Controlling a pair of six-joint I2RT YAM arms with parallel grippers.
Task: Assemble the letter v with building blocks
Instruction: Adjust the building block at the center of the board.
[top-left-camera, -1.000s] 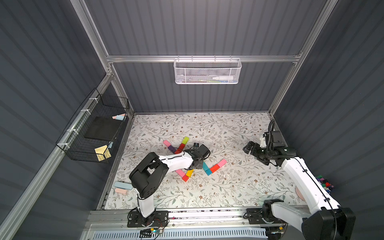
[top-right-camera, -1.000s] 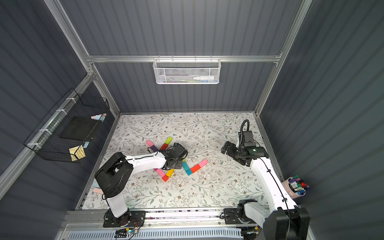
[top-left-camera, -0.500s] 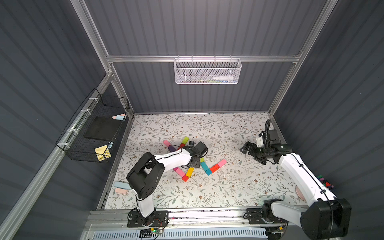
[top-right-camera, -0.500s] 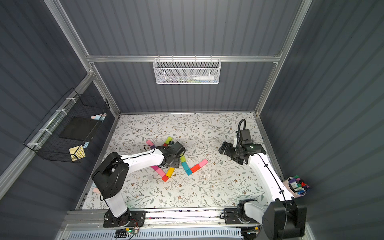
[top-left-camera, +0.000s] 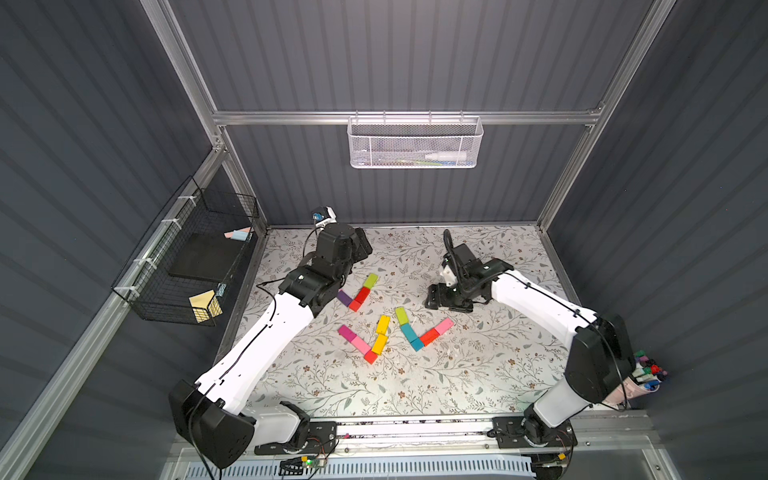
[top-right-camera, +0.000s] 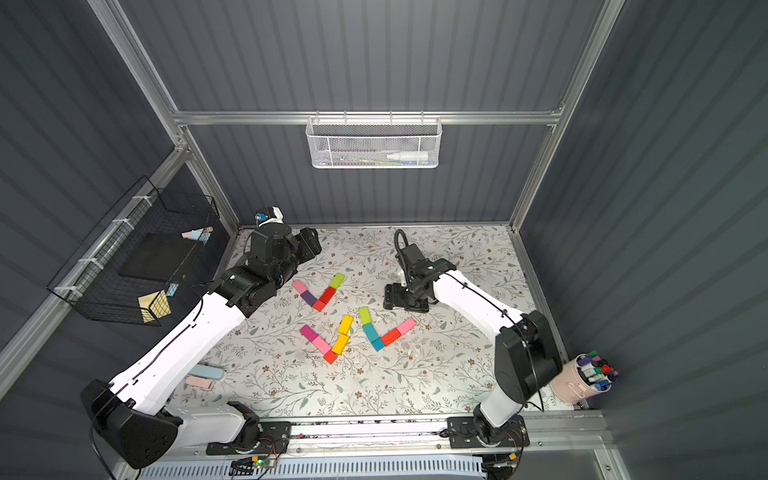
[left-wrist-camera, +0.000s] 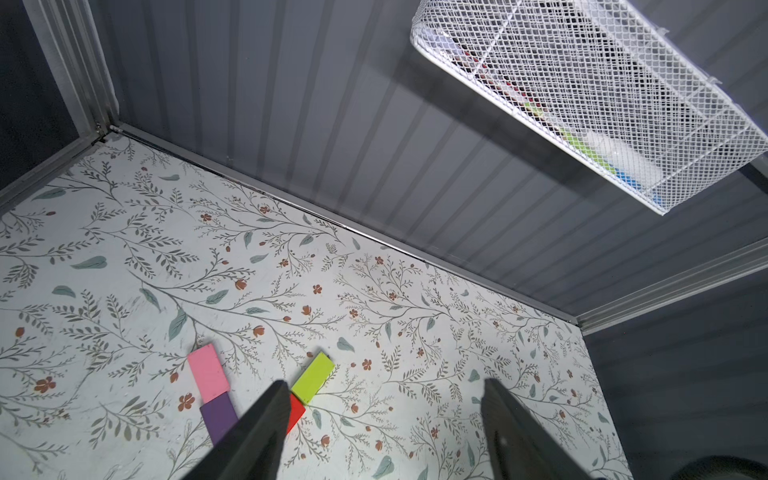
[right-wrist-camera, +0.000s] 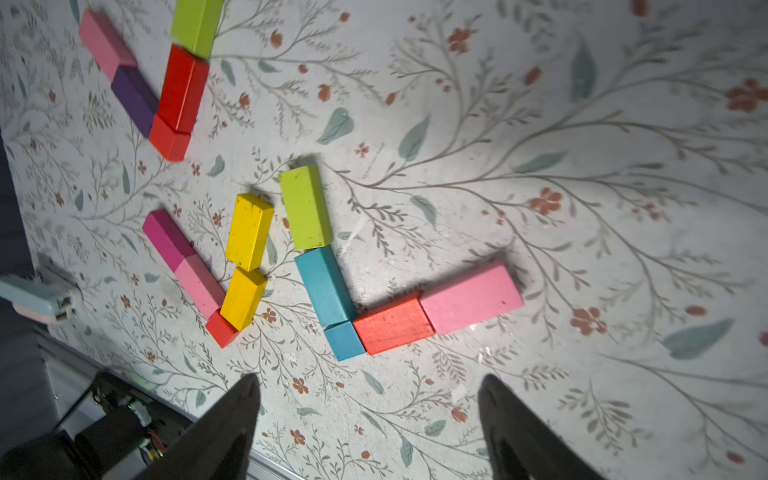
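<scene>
Forming Vs: matte, boxy building blocks

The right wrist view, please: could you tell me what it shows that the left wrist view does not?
Only the right wrist view shows the yellow bricks, the teal bricks and the pastel cases. Only the left wrist view shows the white mesh basket. Both show the far V's pink brick, purple brick and lime brick on the floral table.
</scene>
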